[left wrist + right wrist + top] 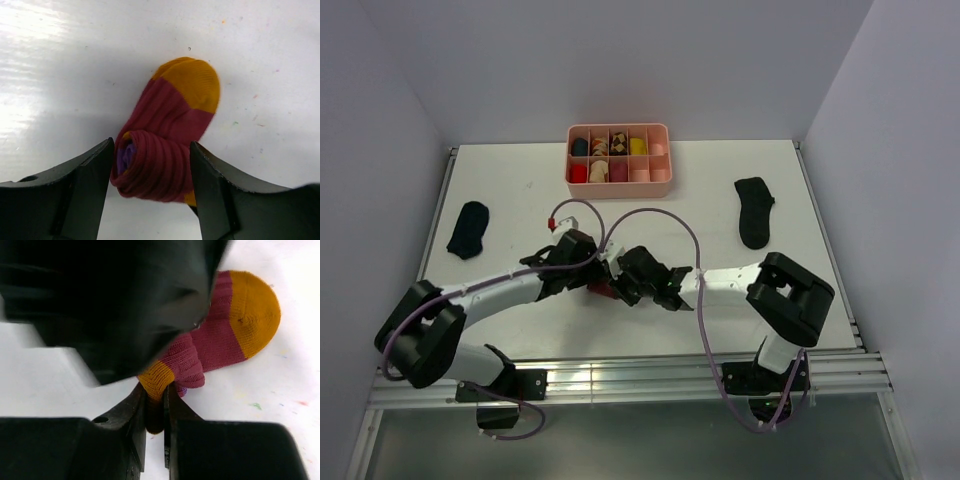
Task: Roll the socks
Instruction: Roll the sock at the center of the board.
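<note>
Left tool (pixel 151 145) stands with its jaws apart, one on each side of the rolled end of the striped sock (pixel 170 110). Both jaws sit right beside the roll; whether they press it cannot be told. Right tool (pixel 155 390) is closed narrow, pinching the orange-yellow cuff edge of the same sock between its jaws.

The striped sock lies on the white surface (pixel 700 200) slightly toward the near edge, a little left of the middle. It is maroon with fine ribbing. One end is curled into a thick roll with a bit of purple showing at its core. The other end, an orange-yellow toe, lies flat, pointing away from the roll.

A black sock (pixel 469 229) lies flat near the left edge, well apart from the tools. A second black sock (pixel 755 212) lies flat toward the right edge, also well apart. A pink divided tray (pixel 619 189) sits at the middle of the far edge, with small coloured items in its compartments.
</note>
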Available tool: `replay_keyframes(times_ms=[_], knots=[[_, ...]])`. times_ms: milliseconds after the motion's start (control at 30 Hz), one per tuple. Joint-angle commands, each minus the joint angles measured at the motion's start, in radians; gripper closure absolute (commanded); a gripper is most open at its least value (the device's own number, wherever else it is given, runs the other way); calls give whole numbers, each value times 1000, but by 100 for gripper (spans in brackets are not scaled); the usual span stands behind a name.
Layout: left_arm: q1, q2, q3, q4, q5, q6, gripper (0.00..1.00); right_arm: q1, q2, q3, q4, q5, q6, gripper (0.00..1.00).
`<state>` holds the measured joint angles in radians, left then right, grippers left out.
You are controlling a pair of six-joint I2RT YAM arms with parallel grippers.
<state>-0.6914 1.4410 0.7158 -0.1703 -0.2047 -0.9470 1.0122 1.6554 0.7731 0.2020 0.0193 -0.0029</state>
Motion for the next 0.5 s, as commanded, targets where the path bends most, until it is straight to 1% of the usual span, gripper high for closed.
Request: replay_keyframes(times_ms=[0,100,200,400,467], knots=[[4,-125,-45,8,-47,-96,33,-41,38,46,-174,-254,84,100],[10,-233,-111,17,-53,-130,32,-66,64,90,-226,-309,77,100],[12,-293,-144,-1,-58,-162,33,-86,98,146,-288,-334,69,100],[12,-437,-306,37,-58,-252,33,-112,205,265,-395,-432,76,100],[12,-467,-328,29,-78,-279,33,-126,230,290,-417,-481,93,100]])
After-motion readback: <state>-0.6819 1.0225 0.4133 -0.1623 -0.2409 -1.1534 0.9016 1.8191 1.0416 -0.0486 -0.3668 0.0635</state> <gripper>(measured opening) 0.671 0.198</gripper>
